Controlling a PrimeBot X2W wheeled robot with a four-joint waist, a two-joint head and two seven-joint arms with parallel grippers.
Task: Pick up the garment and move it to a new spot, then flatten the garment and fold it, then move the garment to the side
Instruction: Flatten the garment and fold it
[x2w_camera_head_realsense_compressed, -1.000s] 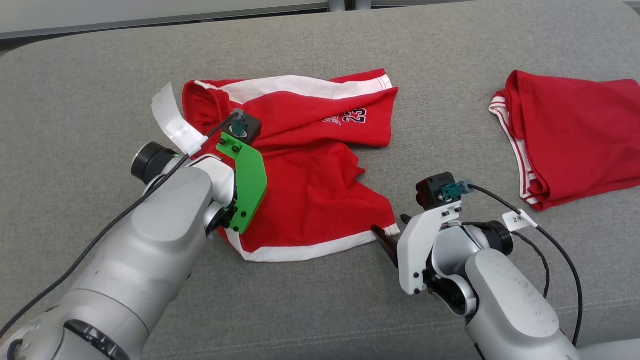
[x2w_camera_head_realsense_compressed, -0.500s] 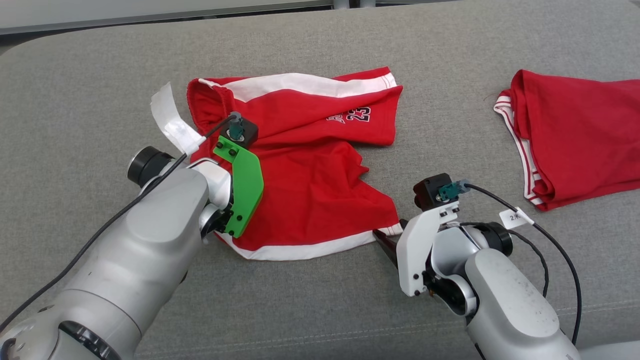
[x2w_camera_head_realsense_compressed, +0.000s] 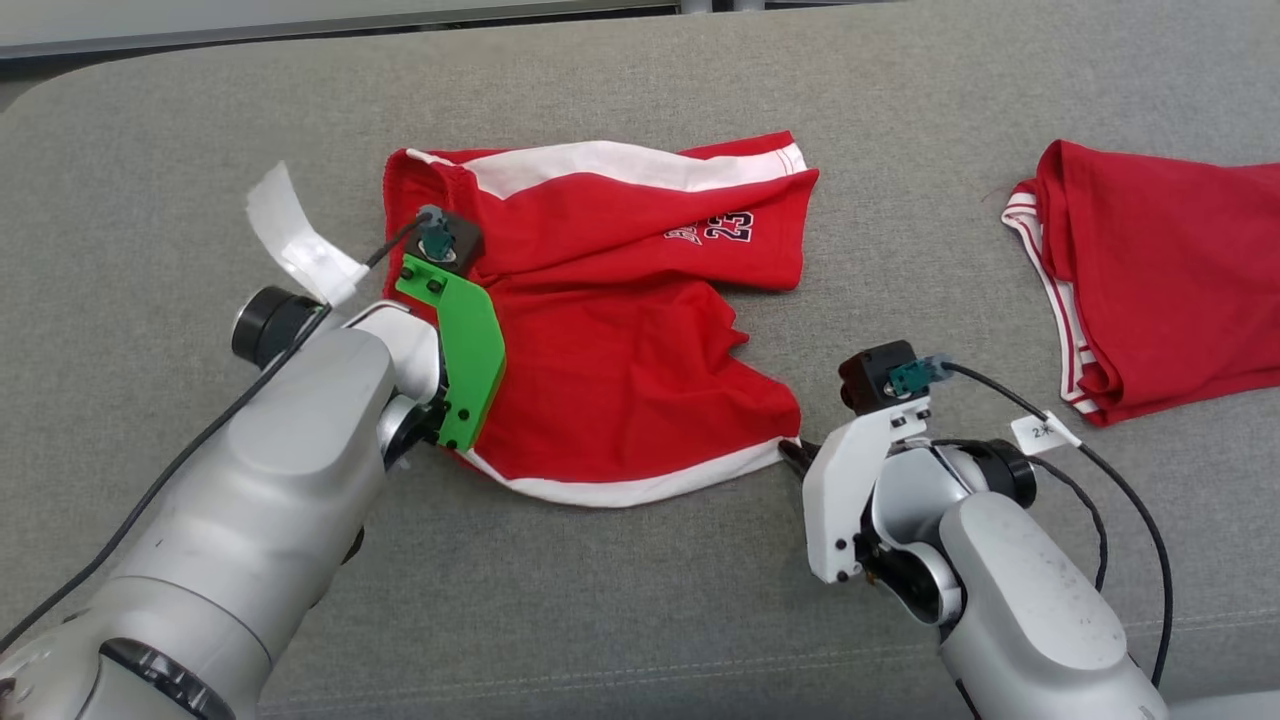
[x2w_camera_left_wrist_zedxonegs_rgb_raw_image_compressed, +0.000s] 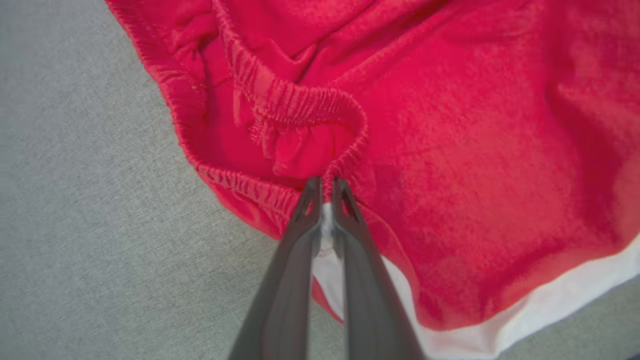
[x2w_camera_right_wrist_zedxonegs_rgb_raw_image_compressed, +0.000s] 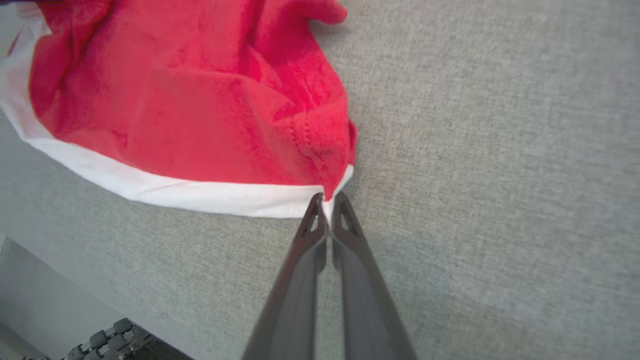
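Observation:
The garment (x2w_camera_head_realsense_compressed: 620, 330) is a pair of red shorts with white side stripes and a "23" print, lying crumpled on the grey cushioned surface (x2w_camera_head_realsense_compressed: 640, 620). In the left wrist view my left gripper (x2w_camera_left_wrist_zedxonegs_rgb_raw_image_compressed: 326, 186) is shut on the garment (x2w_camera_left_wrist_zedxonegs_rgb_raw_image_compressed: 450, 150) at its elastic waistband, near the white stripe. My right gripper (x2w_camera_right_wrist_zedxonegs_rgb_raw_image_compressed: 327, 200) is shut on the garment (x2w_camera_right_wrist_zedxonegs_rgb_raw_image_compressed: 200, 125) at the corner of its white-edged leg hem. In the head view the left fingers are hidden under the green wrist bracket (x2w_camera_head_realsense_compressed: 465, 350), and the right gripper (x2w_camera_head_realsense_compressed: 795, 455) pinches the hem's near right corner.
A second red garment (x2w_camera_head_realsense_compressed: 1150, 280) with white striped trim lies at the right edge of the surface. A white tag (x2w_camera_head_realsense_compressed: 290, 240) sticks up from the left arm's cable. Open grey surface lies in front and to the left.
Both grippers have shut on the garment, the left first and the right after it. The near hem now bows between the two grips, and the left arm has drawn left a little.

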